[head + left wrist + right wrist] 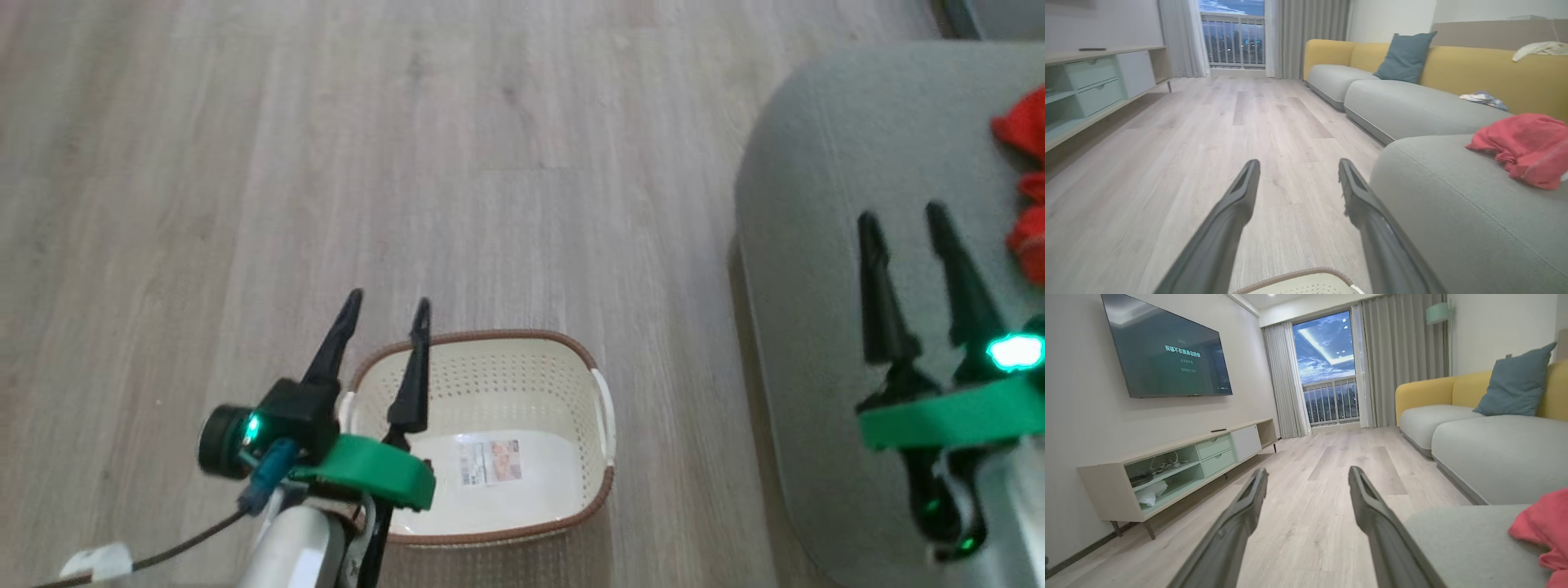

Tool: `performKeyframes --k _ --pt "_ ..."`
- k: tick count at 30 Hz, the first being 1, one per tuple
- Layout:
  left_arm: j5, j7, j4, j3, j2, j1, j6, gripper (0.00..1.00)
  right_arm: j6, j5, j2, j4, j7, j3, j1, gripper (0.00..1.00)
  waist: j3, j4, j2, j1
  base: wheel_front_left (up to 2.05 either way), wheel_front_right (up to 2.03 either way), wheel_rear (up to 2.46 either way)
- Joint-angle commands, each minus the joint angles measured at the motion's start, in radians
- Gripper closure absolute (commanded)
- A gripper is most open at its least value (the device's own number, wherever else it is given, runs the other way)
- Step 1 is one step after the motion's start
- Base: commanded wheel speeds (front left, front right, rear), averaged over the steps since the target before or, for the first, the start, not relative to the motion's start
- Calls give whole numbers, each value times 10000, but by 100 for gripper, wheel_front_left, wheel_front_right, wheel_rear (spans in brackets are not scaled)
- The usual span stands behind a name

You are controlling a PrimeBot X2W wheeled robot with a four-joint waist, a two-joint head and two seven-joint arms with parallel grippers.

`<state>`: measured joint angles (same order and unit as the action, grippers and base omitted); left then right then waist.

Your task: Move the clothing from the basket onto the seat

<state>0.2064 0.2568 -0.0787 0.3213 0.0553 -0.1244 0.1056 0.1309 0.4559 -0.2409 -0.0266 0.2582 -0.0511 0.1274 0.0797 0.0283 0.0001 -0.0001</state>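
the jaws are black and tapered, the wrist collars [371, 478] green.

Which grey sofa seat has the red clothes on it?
The nearest seat, closest to the basket, holds the red clothing. The middle seat and the far seat have no red on them.

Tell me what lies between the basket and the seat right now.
Only bare wooden floor separates the basket from the seat, as the head view shows.

Bright red fabric clothing [1024, 131] runs off the 3 o'clock edge. The paper label [490, 461] in the cream perforated plastic basket [490, 367] is illegible.
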Motion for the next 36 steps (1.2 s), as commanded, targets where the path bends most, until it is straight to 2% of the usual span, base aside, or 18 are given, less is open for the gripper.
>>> performKeyframes --k 1,7,12,16,22,36 --pt "74 49 380 -413 -49 -131 97 0 -2 -92 56 -355 36 -116 -49 0 -224 332 -1 1 0 0 0" --pt "340 49 320 -754 -50 283 496 0 -2 -629 651 80 36 -203 -677 0 -330 663 -1 1 0 0 0" --pt "563 49 -102 -797 -50 554 511 0 -2 -944 1030 704 36 -288 -980 0 -420 792 -1 1 0 0 0" --pt "646 49 -264 -944 -50 715 718 0 -2 -1073 1213 894 36 -352 -1152 0 -493 828 -1 1 0 0 0" --pt "622 49 -374 -997 -50 781 795 0 -2 -1269 1262 991 36 -496 -1189 0 -545 809 -1 1 0 0 0" --pt "1042 49 -402 -1035 -51 869 230 0 -2 -1319 1254 1027 36 -545 -1128 0 -559 692 -1 1 0 0 0"
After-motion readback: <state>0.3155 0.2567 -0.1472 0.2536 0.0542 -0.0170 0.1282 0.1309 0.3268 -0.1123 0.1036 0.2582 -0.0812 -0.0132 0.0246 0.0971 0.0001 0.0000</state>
